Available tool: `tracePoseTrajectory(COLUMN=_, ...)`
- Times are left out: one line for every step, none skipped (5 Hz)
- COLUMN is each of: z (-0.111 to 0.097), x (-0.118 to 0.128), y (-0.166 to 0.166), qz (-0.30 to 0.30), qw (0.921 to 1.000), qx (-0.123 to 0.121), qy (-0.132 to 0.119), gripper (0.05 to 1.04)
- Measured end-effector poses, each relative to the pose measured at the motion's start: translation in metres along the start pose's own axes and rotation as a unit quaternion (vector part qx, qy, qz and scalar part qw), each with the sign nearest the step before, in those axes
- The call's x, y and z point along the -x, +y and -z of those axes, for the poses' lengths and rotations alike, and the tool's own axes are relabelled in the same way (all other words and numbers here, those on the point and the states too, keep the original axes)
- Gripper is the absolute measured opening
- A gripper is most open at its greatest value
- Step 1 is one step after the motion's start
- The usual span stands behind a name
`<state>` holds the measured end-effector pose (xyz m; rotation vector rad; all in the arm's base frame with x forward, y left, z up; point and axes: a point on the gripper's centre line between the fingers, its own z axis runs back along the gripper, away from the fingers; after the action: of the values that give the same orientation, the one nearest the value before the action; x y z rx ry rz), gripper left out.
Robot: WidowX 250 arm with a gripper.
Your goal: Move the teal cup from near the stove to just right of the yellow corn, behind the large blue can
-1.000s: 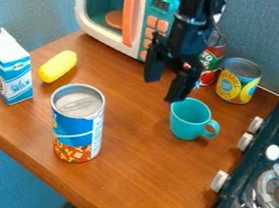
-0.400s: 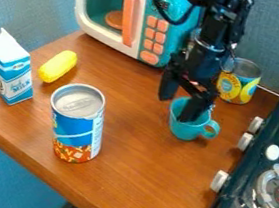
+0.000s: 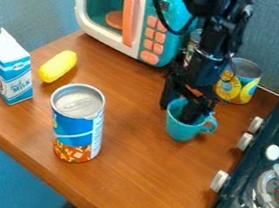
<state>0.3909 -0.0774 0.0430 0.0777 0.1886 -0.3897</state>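
A blue-and-white toy milk carton (image 3: pixel 13 73) stands at left on a wooden tabletop (image 3: pixel 136 176), beside a yellow toy corn cob (image 3: pixel 58 66). A tall blue-labeled can (image 3: pixel 77 128) rises nearby, in front of a toy microwave (image 3: pixel 105 26). The black gripper (image 3: pixel 176 114) is spread over a teal cup (image 3: pixel 181 130), one finger inside, the other outside its left rim. The cup sits upright, its handle toward the right, near a yellow-labeled can (image 3: pixel 242 89) and the toy stove (image 3: pixel 255 192).
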Motion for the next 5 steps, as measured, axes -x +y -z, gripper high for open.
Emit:
tracePoseTrajectory(z=-0.004, x=-0.001, y=0.003, qz=-0.006, qw=0.9998, qx=0.016, qy=-0.006, gripper=0.370)
tracePoseTrajectory(z=-0.003, x=0.002, y=0.014, qz=-0.022, qw=0.9995, qx=0.024, qy=-0.003, gripper=0.163)
tracePoseTrajectory(z=-0.004, x=0.003, y=0.014, qz=-0.028, qw=0.9990, qx=0.036, qy=-0.004, gripper=0.089)
tracePoseTrajectory(z=-0.020, x=0.009, y=0.022, qz=-0.040, qw=0.9975, qx=0.051, qy=-0.027, gripper=0.086)
tracePoseTrajectory(z=-0.033, x=0.021, y=0.030, qz=-0.058, qw=0.9953, qx=0.050, qy=-0.060, gripper=0.086)
